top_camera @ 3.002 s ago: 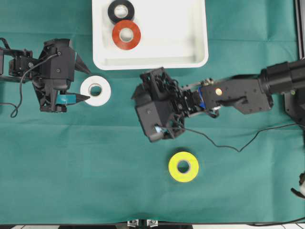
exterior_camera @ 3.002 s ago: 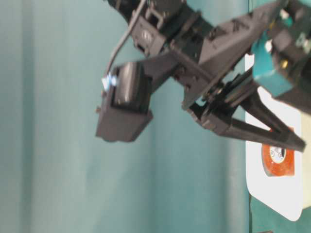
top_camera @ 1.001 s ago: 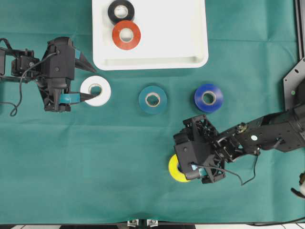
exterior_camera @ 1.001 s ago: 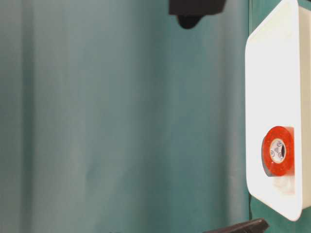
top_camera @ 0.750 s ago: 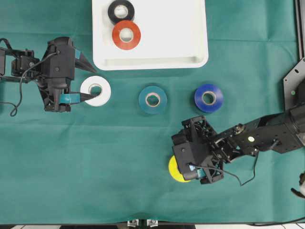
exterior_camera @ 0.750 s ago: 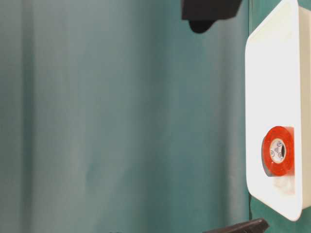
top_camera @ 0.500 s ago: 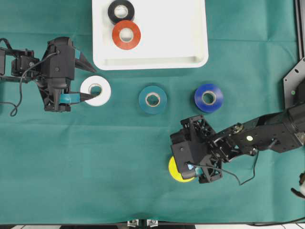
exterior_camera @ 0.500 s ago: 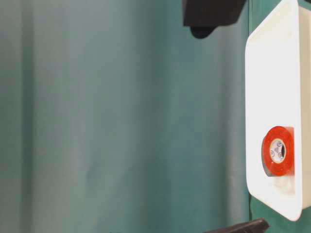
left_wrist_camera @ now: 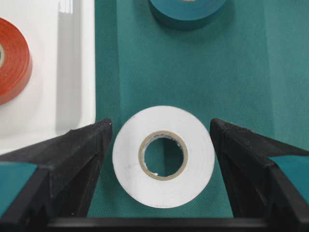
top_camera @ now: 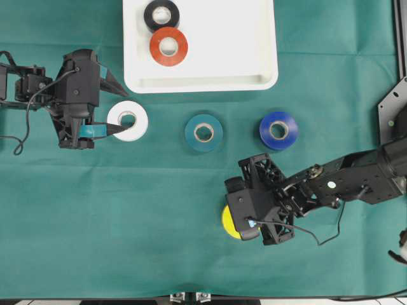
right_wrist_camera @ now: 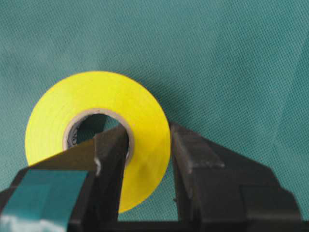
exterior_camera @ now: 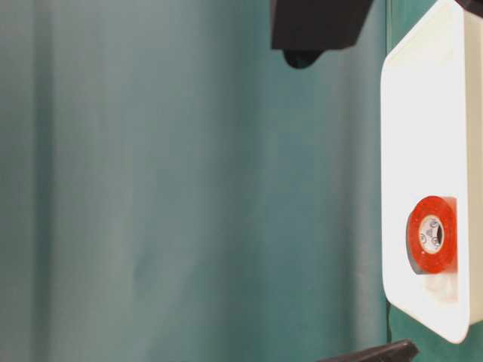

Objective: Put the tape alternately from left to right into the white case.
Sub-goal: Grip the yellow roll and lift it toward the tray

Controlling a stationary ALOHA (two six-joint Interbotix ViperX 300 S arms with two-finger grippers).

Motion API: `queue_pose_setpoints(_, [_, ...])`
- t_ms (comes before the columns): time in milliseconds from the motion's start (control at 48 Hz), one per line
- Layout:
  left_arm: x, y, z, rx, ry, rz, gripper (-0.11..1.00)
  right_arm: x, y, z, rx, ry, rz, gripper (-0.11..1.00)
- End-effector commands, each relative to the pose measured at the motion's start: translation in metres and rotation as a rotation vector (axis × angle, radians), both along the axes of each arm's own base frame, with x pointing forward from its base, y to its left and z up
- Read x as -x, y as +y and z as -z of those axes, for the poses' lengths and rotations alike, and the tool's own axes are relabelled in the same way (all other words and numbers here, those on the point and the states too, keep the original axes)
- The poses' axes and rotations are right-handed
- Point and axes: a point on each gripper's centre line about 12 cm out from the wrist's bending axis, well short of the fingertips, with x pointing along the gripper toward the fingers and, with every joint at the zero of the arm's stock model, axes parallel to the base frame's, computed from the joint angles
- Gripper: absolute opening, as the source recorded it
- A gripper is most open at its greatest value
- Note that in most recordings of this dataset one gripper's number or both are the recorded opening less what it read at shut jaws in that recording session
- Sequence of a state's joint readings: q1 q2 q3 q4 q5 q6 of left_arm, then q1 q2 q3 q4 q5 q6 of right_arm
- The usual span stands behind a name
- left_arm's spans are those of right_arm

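The white case (top_camera: 254, 63) sits at the back with a black roll (top_camera: 161, 14) and an orange-red roll (top_camera: 168, 46) inside. My left gripper (top_camera: 117, 108) stands open around the white roll (top_camera: 128, 121) of tape; the same white roll (left_wrist_camera: 163, 155) lies flat between both fingers in the left wrist view, untouched. My right gripper (right_wrist_camera: 147, 137) is shut on the yellow roll (right_wrist_camera: 96, 116), one finger in its core and one outside the rim. In the overhead view the yellow roll (top_camera: 227, 221) peeks out from under that gripper. A teal roll (top_camera: 203, 132) and a blue roll (top_camera: 278, 130) lie between.
Green cloth (top_camera: 127, 222) covers the table. A black cable (top_camera: 318, 238) trails from the right arm. The case's rim (left_wrist_camera: 89, 72) lies close beside my left finger. In the table-level view a dark piece of the arm (exterior_camera: 317, 26) hangs at the top.
My right gripper has closed onto the yellow roll's wall and shifted slightly left with it. The left gripper and white roll have not moved.
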State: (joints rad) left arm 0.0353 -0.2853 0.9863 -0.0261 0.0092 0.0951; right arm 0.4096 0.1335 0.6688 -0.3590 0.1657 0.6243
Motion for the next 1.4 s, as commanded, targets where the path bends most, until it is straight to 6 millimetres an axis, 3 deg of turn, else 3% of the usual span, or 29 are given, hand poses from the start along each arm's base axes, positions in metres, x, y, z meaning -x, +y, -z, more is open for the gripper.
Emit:
queue_pose_setpoints(0, [0.003,-0.001,0.001,0.001,-0.005,0.002,0.88,-0.006,0.003,-0.020,-0.024,-0.055,0.000,0.26])
queue_pose_setpoints(459, [0.004,-0.001,0.002,0.000,0.000,0.001,0.88,-0.002,-0.024,-0.071,-0.021,-0.121,0.075,0.26])
queue_pose_setpoints(771, [0.004,-0.001,0.002,0.002,0.003,-0.001,0.88,-0.007,-0.050,-0.072,-0.008,-0.122,0.136,0.26])
queue_pose_setpoints(1021, [0.004,-0.001,0.002,0.001,0.003,0.000,0.88,-0.009,-0.091,-0.074,0.059,-0.145,0.192,0.26])
queue_pose_setpoints(1376, [0.004,-0.001,0.002,0.001,0.005,0.000,0.88,0.004,-0.165,-0.077,0.130,-0.153,0.351,0.26])
